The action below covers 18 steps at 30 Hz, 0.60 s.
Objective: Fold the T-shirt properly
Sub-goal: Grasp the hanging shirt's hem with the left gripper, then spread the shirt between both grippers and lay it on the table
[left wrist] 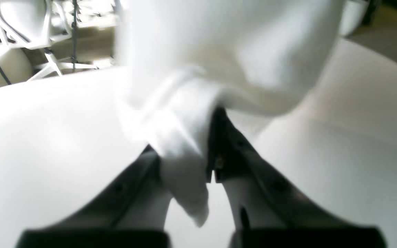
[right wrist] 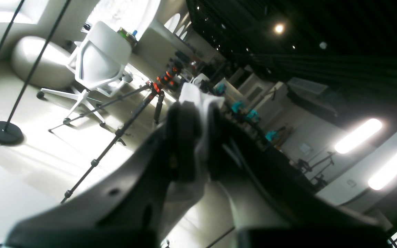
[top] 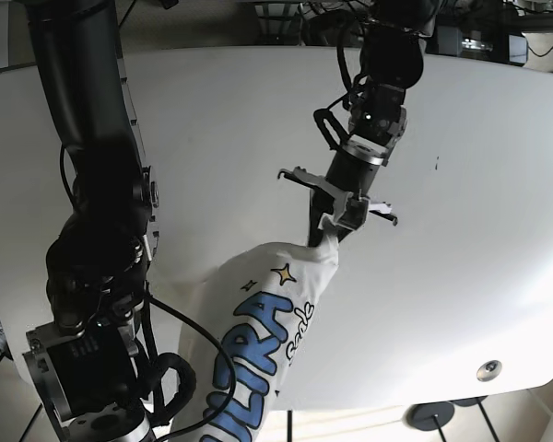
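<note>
The white T-shirt (top: 258,341) with blue and yellow lettering and small stars hangs stretched above the white table (top: 461,184), print side up. My left gripper (top: 330,232) is shut on its upper end. In the left wrist view the left gripper (left wrist: 188,144) pinches a bunched white fold of the T-shirt (left wrist: 226,51) above the table (left wrist: 47,137). My right gripper (right wrist: 200,110) is shut on a white bit of the T-shirt (right wrist: 202,98) and points out at the room. In the base view the right arm (top: 92,368) hides its gripper and the shirt's lower end.
A round fitting (top: 487,370) sits in the table near its front right edge. Beyond the table stand a white office chair (right wrist: 102,58), a black tripod (right wrist: 129,113) and stand bases (right wrist: 3,132) on the floor.
</note>
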Motion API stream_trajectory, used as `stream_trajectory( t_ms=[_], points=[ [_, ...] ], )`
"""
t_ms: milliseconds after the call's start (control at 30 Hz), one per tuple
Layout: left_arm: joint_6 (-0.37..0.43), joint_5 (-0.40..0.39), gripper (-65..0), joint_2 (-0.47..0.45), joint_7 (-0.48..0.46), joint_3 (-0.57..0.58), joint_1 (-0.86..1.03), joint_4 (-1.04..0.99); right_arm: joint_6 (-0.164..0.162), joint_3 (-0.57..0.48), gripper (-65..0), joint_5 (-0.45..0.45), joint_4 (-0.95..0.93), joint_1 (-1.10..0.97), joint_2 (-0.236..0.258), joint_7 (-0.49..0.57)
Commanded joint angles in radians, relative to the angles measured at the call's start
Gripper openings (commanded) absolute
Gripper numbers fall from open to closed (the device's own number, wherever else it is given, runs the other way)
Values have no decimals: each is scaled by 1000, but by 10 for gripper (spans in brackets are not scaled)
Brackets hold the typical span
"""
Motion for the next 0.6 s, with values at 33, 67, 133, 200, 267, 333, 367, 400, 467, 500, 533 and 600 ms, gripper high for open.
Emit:
stream_trajectory(
  t_ms=[33,67,133,200,267,333,367,400,467,500,533,600],
  points=[
    [5,-94,-650,-61,37,-50,-15,103,-11,4,-631,-47,-58,45,-2,74],
    [5,-149,-650,-98,70,-84,-15,140,-11,5,-631,-68,-91,45,-2,106],
    [5,-288,-650,-167,138,-192,-21,201,-11,45,-631,-97,-190,45,-5,193],
    [3,-402,-650,-215,196,-306,-50,219,-14,99,-631,-103,-307,65,-32,250],
    [3,-473,-650,-274,230,-370,-102,216,-37,131,-631,-105,-391,83,-42,302],
    [3,-531,-650,-325,258,-433,-157,215,-64,137,-631,-105,-473,105,-43,348],
    [3,-554,-650,-348,276,-464,-193,215,-77,139,-631,-102,-503,116,-45,364],
    [3,-571,-650,-376,294,-489,-234,213,-91,139,-631,-100,-533,128,-46,379],
    [3,-609,-650,-442,348,-542,-346,193,-120,137,-631,-100,-618,169,-77,423],
    [3,-629,-650,-463,371,-564,-392,181,-125,139,-631,-100,-649,191,-88,439],
    [2,-649,-650,-488,393,-588,-440,166,-126,139,-631,-100,-675,212,-95,451],
    [-18,-680,-650,-537,437,-621,-533,127,-146,139,-631,-100,-718,223,-111,457]
  ],
)
